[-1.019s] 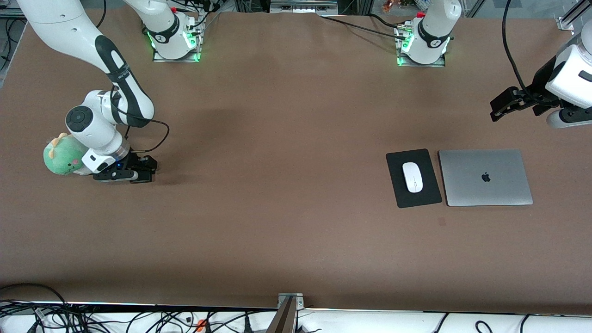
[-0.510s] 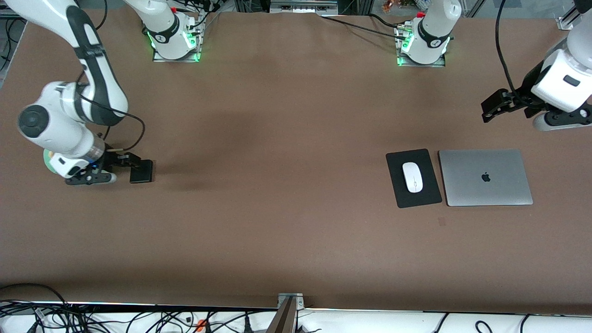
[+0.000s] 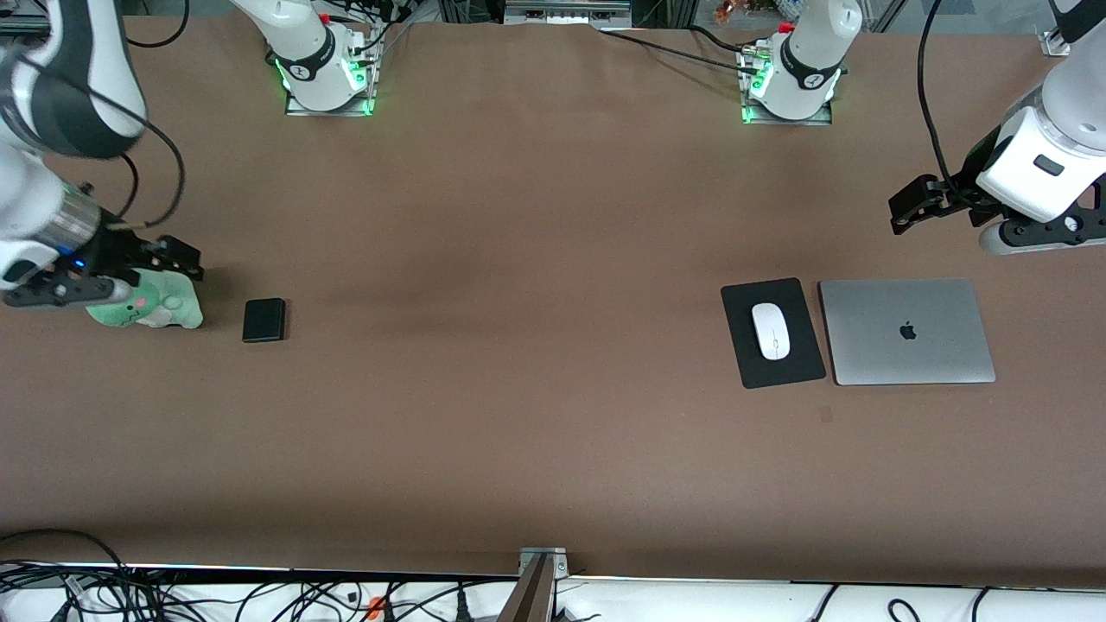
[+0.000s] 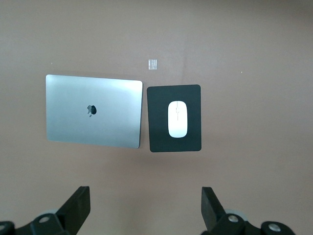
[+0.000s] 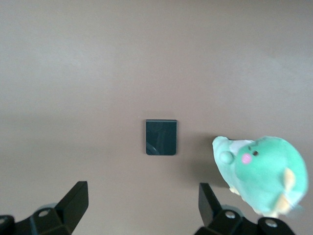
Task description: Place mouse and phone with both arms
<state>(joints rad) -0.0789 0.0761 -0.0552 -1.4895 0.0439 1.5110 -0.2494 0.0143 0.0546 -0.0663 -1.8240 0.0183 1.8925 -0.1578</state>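
Note:
The white mouse [image 3: 771, 330] lies on a black mouse pad [image 3: 745, 364], with nothing touching it. In the left wrist view the mouse [image 4: 178, 119] sits in the middle of the pad [image 4: 159, 142]. The black phone [image 3: 263, 320] lies flat on the bare table toward the right arm's end; the right wrist view shows the phone [image 5: 161, 137] lying free. My right gripper [image 3: 192, 263] hangs open and empty above a green plush toy, beside the phone. My left gripper [image 3: 902, 210] is open and empty, raised over bare table near the laptop. Both wrist views show wide-apart fingertips [image 4: 80, 203] [image 5: 78, 198].
A closed silver laptop [image 3: 905, 331] lies beside the mouse pad toward the left arm's end. The green plush toy [image 3: 155, 304] rests next to the phone, toward the right arm's end. A small tape mark [image 3: 825, 415] sits nearer the camera than the pad.
My right gripper has lifted off the phone and risen almost straight up, leaving the phone lying there. The left gripper has drifted slightly. The plush toy has not shifted.

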